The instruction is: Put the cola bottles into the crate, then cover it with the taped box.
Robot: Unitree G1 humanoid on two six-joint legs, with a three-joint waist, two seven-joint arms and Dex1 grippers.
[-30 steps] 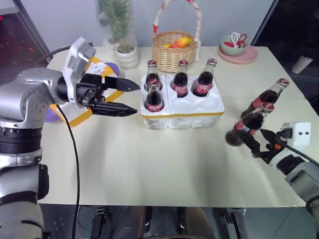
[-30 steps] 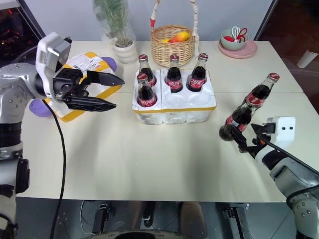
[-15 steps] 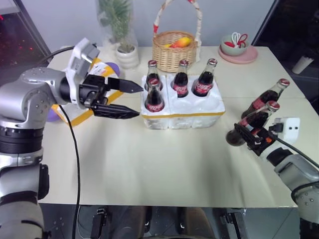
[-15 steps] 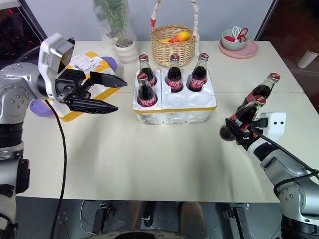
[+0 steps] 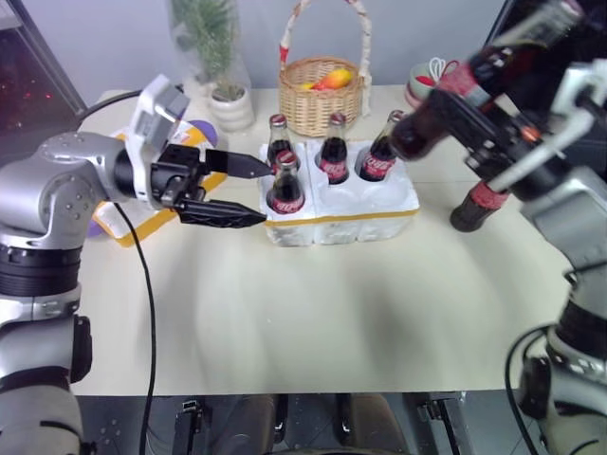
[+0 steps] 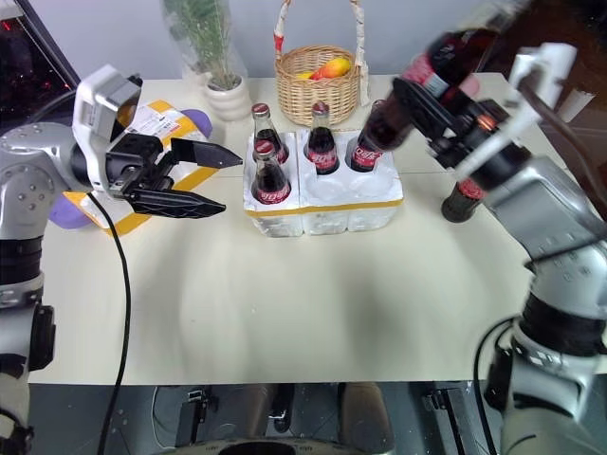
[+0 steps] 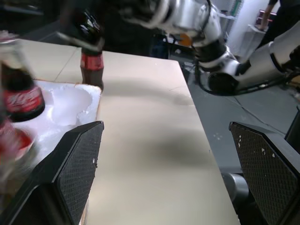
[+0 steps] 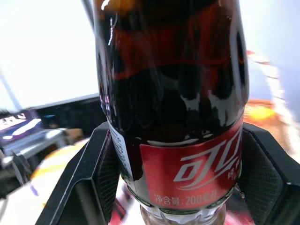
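The right pincer point(image 5: 479, 133) is clenched on a cola bottle point(image 5: 455, 90), which it holds tilted in the air above the right end of the crate point(image 5: 337, 204), base toward the crate and neck pointing up and away to the right; in the right wrist view the red label point(image 8: 187, 171) sits squarely between the two black fingers point(image 8: 101, 178). The left pincer point(image 5: 232, 190) hangs released over the cream counter point(image 5: 313, 303), its two fingers spread well apart and pointing toward the crate's left side, their tips just beside it. The crate stands near the middle of the counter and carries four cola bottles upright in its wells: one in the front left well point(image 5: 285, 185) and three along the back row point(image 5: 333, 159); the front middle and front right wells hold nothing. A sixth bottle point(image 5: 474, 204) stands upright on the counter to the right of the crate, partly behind the right arm. Behind the left pincer lies the taped box point(image 5: 128, 223), flat on the counter's left side. Farther back stand a wicker basket point(image 5: 321, 90) with fruit and a potted plant point(image 5: 228, 100).
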